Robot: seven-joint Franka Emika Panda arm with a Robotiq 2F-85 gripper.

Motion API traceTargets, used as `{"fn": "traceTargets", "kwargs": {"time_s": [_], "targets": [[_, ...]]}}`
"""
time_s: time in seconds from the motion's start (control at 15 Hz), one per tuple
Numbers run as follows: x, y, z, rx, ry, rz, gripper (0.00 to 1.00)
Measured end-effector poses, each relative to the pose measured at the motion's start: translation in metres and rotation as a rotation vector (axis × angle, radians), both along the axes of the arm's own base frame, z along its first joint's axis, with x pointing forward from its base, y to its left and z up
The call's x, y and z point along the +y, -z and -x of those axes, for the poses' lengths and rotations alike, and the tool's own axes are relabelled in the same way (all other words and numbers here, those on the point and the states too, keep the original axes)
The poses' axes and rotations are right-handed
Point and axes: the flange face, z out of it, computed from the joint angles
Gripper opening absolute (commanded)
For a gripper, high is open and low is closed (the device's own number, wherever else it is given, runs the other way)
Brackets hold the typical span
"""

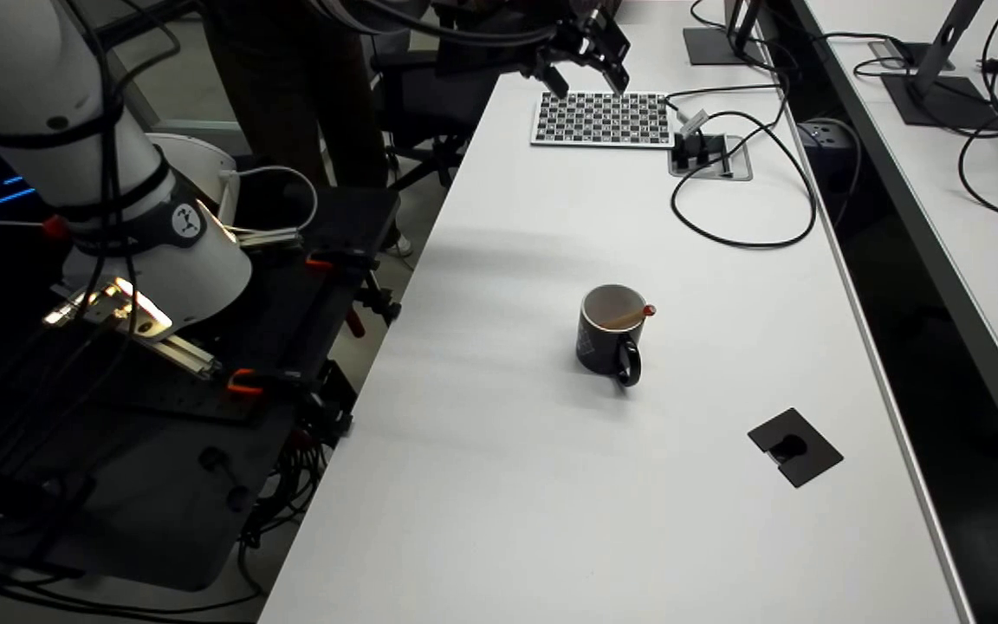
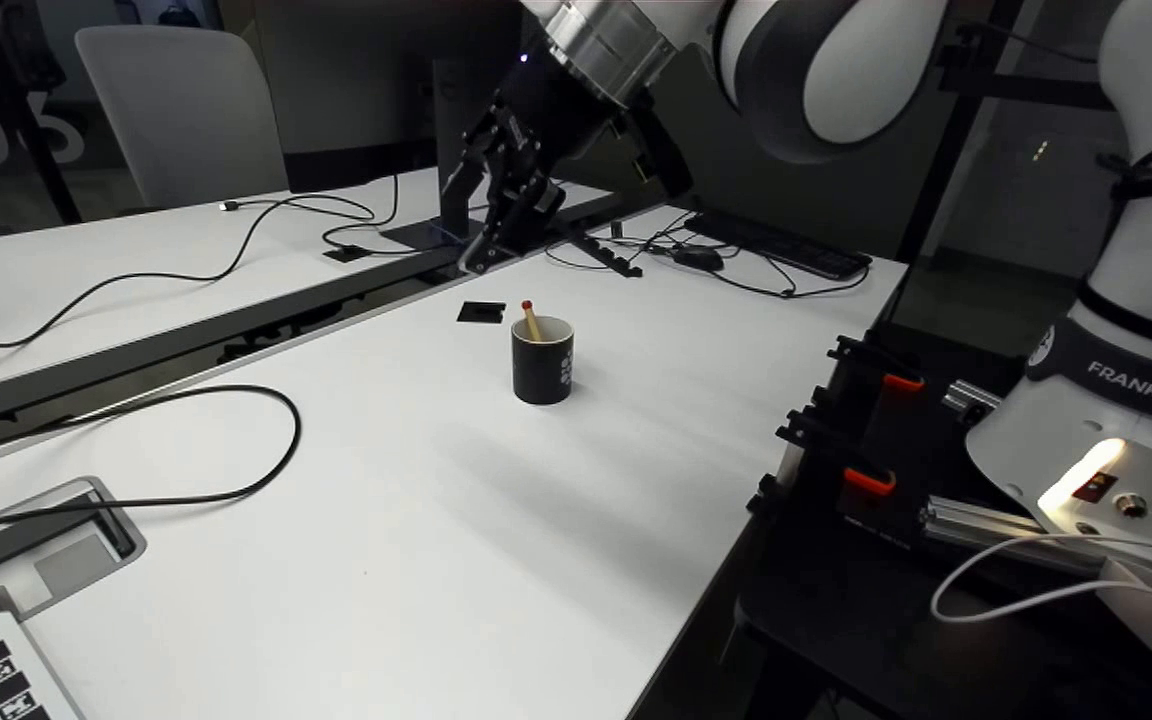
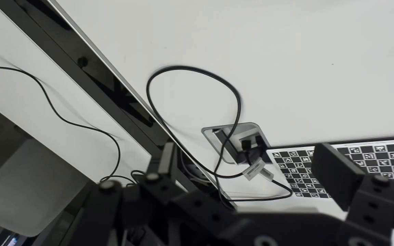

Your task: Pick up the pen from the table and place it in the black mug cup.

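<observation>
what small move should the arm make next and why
Probably lift the open, empty gripper a little farther from the table: the pen already leans inside the black mug cup, and the gripper is clear of both, so the placing looks done.

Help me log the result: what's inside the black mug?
The pen leans inside the black mug, its red tip above the rim. The wall covers the pen's lower end and most, if not all, of the bottom.

My Panda arm (image 1: 70, 166) is white and rounded, black cables (image 1: 107, 159) strapped along it. I read "FRANKA EM" on its dark base band (image 2: 1136, 380). A silver collar (image 2: 608, 50) meets my black end effector (image 3: 251, 166), dotted with pale screw heads (image 3: 152, 177).
</observation>
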Motion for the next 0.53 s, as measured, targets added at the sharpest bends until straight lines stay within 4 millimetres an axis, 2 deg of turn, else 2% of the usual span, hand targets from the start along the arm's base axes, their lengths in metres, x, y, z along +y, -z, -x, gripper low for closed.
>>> {"fn": "traceTargets", "kwargs": {"time_s": [0.53], "targets": [[-0.0005, 0.0009, 0.0035, 0.007, -0.017, -0.001, 1.0]]}}
